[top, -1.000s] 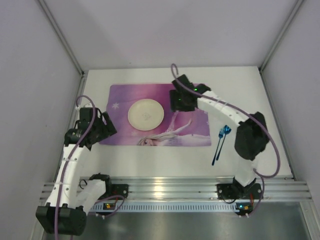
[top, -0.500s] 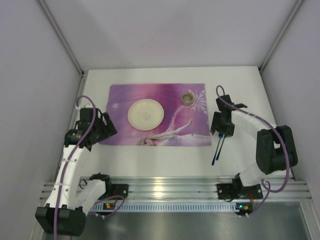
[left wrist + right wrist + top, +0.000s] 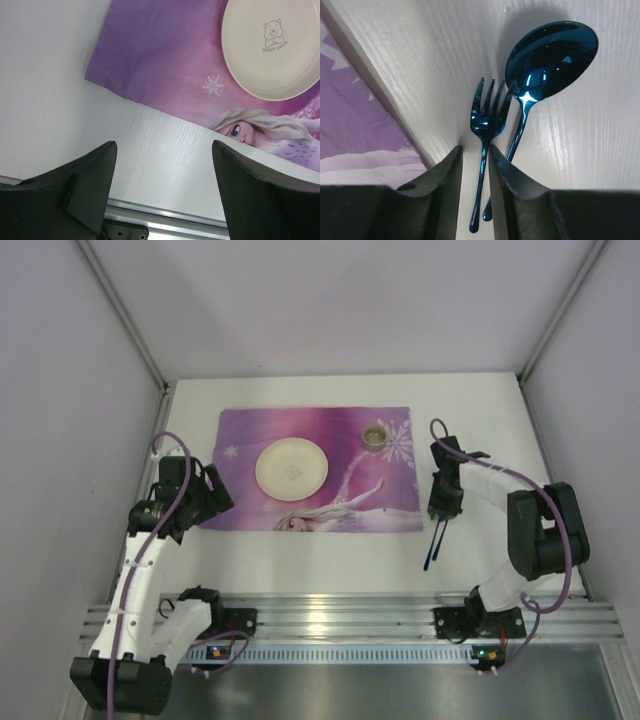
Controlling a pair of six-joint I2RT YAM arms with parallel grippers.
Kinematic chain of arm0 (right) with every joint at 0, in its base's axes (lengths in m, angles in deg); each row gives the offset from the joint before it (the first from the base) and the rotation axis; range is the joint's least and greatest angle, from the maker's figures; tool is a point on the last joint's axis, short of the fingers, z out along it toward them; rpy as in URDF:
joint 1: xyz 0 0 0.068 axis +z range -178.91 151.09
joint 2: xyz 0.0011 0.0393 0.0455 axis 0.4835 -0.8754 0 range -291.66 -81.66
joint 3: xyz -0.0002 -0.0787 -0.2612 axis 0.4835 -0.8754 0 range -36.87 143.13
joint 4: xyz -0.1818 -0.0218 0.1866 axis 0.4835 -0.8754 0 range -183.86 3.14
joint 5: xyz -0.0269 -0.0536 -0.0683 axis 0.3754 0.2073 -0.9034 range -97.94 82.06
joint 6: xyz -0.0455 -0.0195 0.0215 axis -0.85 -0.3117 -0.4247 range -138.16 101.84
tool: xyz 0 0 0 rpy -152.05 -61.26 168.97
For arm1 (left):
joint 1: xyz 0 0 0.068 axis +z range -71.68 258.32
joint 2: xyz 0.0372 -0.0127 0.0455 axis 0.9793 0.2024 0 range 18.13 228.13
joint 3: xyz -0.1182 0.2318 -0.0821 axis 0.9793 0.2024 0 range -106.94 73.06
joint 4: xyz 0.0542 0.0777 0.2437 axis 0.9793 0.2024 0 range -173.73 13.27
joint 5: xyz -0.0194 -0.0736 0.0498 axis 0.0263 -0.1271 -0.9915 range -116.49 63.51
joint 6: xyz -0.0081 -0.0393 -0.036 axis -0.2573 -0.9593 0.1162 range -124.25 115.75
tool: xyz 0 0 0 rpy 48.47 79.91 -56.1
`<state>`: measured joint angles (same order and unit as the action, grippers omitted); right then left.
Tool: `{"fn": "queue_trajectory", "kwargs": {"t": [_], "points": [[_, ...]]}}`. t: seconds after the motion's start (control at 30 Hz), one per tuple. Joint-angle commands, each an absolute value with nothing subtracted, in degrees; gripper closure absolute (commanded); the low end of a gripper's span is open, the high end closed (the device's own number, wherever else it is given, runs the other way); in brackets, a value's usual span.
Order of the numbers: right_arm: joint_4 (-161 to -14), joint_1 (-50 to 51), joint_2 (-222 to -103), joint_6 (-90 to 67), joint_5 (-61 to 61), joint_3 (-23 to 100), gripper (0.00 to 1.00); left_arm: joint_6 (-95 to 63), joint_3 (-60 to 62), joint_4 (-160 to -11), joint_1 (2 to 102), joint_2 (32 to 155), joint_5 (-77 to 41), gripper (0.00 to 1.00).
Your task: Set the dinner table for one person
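Note:
The white dinner table (image 3: 480, 420) carries a purple printed placemat (image 3: 240, 430) with a cream plate (image 3: 291, 468) and a small cup (image 3: 375, 436) on it. A blue fork (image 3: 487, 120) and blue spoon (image 3: 550, 50) lie side by side on the table, right of the mat; their handles show in the top view (image 3: 434, 545). My right gripper (image 3: 476, 147) is down at the table, its jaws a narrow gap apart on either side of the fork's neck, not pressing it. My left gripper (image 3: 162, 150) is wide open and empty above the mat's near left corner (image 3: 100, 80).
The metal rail (image 3: 165, 220) runs along the table's near edge. Grey walls close in the left, right and back sides. The plate (image 3: 270, 50) lies just beyond the left gripper. The mat's right edge (image 3: 350, 115) is close beside the right gripper.
My right arm left the cup on the mat's back right, swung right to the cutlery, then came down with its jaws around the fork. The left arm has not moved.

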<state>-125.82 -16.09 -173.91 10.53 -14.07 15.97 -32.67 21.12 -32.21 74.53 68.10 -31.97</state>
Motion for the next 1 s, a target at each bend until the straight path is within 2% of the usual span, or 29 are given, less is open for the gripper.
{"fn": "queue_trajectory", "kwargs": {"t": [0.0,0.03,0.07,0.13,0.3,0.43,0.53,0.7,0.83,0.97], "points": [[-122.5,-16.6,-175.1,12.7,-13.2,12.9,0.75,-33.6,21.3,-33.5,74.4,67.7,-34.0,0.18],[-122.0,-16.7,-174.8,12.9,-13.1,12.0,0.8,-34.0,21.4,-33.5,74.3,67.8,-34.6,0.18],[-121.3,-16.6,-174.4,13.2,-13.1,11.6,0.92,-34.1,21.5,-33.5,74.4,68.4,-35.2,0.18],[-121.4,-16.6,-172.9,13.1,-13.5,11.5,1.0,-34.6,21.0,-32.7,74.4,69.7,-36.2,0.18],[-129.1,-15.9,-167.4,12.4,-17.5,18.9,1.0,-34.7,19.0,-32.5,74.3,71.4,-31.5,0.2],[-135.5,-12.3,-160.1,13.1,-18.2,30.5,1.0,-35.2,17.5,-39.1,71.7,71.9,-15.8,0.18],[-141.3,-11.2,-159.9,15.4,-15.6,41.1,1.0,-39.2,16.0,-48.4,67.8,74.6,-6.3,0.14],[-143.8,-9.1,-160.0,19.5,-10.6,50.0,1.0,-44.1,9.8,-63.2,56.2,83.4,-4.7,0.11],[-143.4,-7.5,-158.7,20.9,-8.5,50.4,1.0,-44.0,-1.6,-65.0,45.4,96.1,-7.4,0.12],[-143.2,-7.5,-157.6,21.5,-8.3,49.6,1.0,-42.8,-10.9,-65.7,39.3,105.0,-8.4,0.12]]}}
